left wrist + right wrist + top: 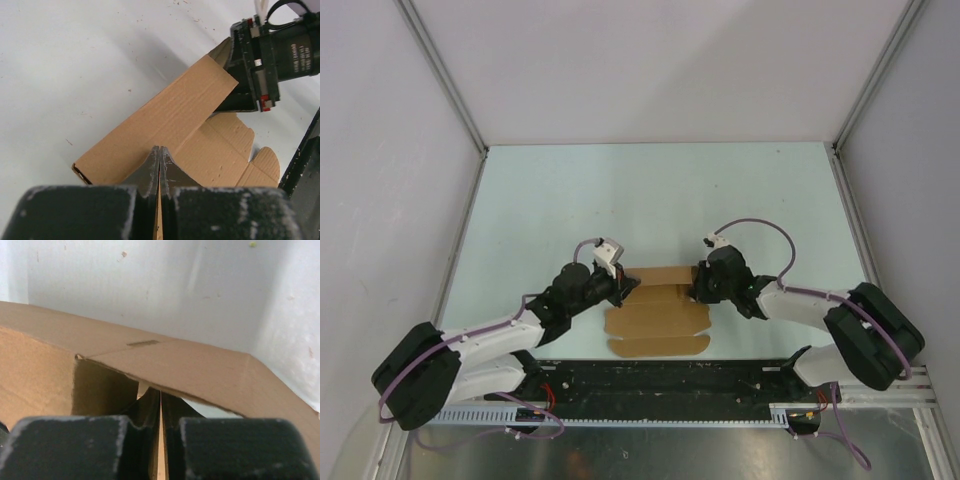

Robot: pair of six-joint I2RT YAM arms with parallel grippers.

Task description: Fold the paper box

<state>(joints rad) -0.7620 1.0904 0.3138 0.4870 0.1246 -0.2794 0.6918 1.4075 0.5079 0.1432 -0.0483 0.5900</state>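
Observation:
The paper box (656,309) is a brown cardboard die-cut, partly folded, lying near the front middle of the table between both grippers. Its far part is raised into a long folded wall (160,122), and flat flaps (225,150) lie toward the near edge. My left gripper (626,287) is shut at the box's left end, with nothing between its fingers (150,170). My right gripper (695,285) is shut empty at the box's right end. In the right wrist view a cardboard panel (200,372) covers its fingertips (152,405).
The pale green table (660,200) is walled by white panels on three sides. A black rail (660,385) with the arm bases runs along the near edge, just in front of the box's front flap.

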